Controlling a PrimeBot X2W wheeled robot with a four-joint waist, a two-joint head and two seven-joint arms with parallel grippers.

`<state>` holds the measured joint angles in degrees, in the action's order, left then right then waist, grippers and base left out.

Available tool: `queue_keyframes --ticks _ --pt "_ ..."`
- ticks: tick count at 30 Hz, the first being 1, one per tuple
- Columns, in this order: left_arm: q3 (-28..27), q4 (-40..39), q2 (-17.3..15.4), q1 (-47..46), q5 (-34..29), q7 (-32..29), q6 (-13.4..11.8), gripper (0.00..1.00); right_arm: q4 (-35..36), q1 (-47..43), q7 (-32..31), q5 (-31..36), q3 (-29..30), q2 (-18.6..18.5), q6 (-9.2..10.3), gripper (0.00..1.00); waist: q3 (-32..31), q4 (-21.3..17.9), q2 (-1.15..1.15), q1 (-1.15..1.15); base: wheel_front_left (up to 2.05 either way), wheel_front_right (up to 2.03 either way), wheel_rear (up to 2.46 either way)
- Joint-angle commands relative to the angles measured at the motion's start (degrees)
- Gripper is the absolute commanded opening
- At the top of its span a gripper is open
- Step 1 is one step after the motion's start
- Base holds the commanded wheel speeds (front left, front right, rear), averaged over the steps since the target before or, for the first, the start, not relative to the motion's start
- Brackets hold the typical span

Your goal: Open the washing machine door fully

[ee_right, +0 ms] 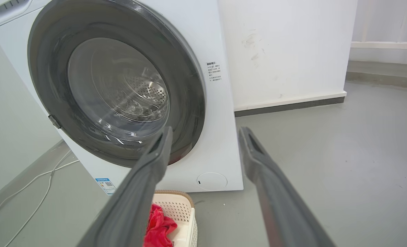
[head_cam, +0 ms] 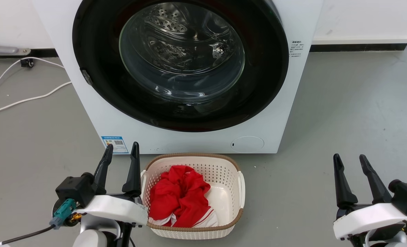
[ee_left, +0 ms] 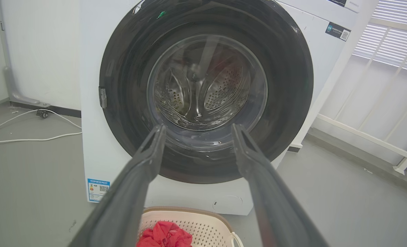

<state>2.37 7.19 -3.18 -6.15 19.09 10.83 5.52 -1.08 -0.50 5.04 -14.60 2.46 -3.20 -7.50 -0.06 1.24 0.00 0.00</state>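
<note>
The white washing machine (head_cam: 86, 103) (ee_left: 90, 137) (ee_right: 217, 144) stands in front of me. Its round glossy black door (head_cam: 258, 85) (ee_left: 289, 85) (ee_right: 186, 85) lies flat against the machine's front, shut, with the steel drum showing through the glass window. A small grey latch tab (head_cam: 86, 77) (ee_left: 102, 97) (ee_right: 54, 121) sits on the door's left rim. My left gripper (head_cam: 121, 151) (ee_left: 196, 129) is open at the lower left, well short of the door. My right gripper (head_cam: 350, 160) (ee_right: 205, 132) is open at the lower right, empty.
A cream perforated basket (head_cam: 231, 178) (ee_left: 207, 226) (ee_right: 176, 206) holding red cloth (head_cam: 179, 195) sits on the grey floor just before the machine, between my arms. White cables (head_cam: 25, 99) trail on the floor at left. A white wall rises behind.
</note>
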Motion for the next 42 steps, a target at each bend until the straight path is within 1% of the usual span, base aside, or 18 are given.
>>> queue_keyframes --ticks 1,17,29,38,42 --pt "0.15 -0.44 -0.31 -0.99 -1.17 0.47 -0.21 1.0 0.7 -0.22 0.41 1.17 -0.02 0.19 0.02 1.0 0.0 0.01 0.0 0.0 0.0 0.0 0.0" --pt "0.91 0.1 -0.74 -1.06 -9.34 2.28 -1.47 1.0 1.3 -0.79 1.14 8.68 -0.16 0.31 0.02 1.0 0.02 0.45 0.0 0.0 0.0 0.0 0.0" --pt "1.15 1.06 -0.7 -1.14 -13.96 3.53 -1.75 1.0 1.49 -1.16 1.66 13.45 -0.4 0.38 0.02 1.0 0.21 0.79 0.0 0.0 0.0 0.0 0.0" --pt "1.25 2.06 -0.48 -1.19 -16.57 4.46 -1.37 1.0 0.95 -1.38 2.2 15.59 -0.27 0.45 0.02 1.0 0.22 0.89 0.0 0.0 0.0 0.0 0.0" --pt "0.98 2.66 -0.37 -1.09 -15.92 4.43 -1.12 1.0 0.52 -1.26 2.21 14.66 -0.19 0.45 0.02 1.0 0.22 0.9 0.0 0.0 0.0 0.0 0.0"
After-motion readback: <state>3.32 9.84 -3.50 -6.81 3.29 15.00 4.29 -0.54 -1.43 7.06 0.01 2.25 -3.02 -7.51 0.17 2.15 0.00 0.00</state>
